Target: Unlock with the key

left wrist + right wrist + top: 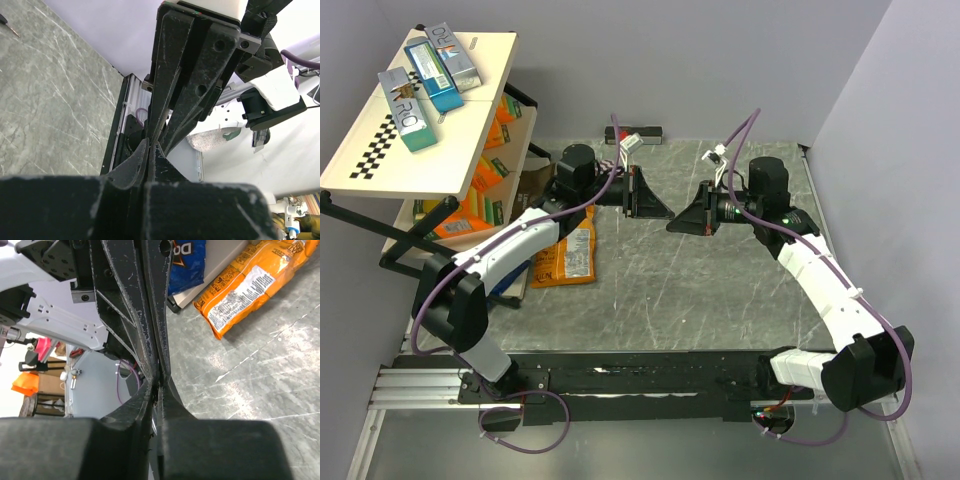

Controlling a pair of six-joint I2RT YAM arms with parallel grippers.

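My left gripper (665, 217) and right gripper (673, 226) meet tip to tip above the middle back of the table. In the left wrist view my left gripper (150, 144) has its jaws pressed together, with the right gripper's fingers (172, 85) coming down onto its tips. In the right wrist view my right gripper (157, 385) is shut to a thin seam, and a dark sliver in it is too small to name. No padlock shows. A tiny dark thing with a thin metal tip (7, 24) lies on the table at the frame's edge; I cannot tell if it is the key.
A tilted shelf rack (380, 150) with boxes stands at the left. An orange snack bag (565, 258) lies beside it, also in the right wrist view (250, 285) next to a blue bag (187, 260). A dark bar (638, 132) lies by the back wall.
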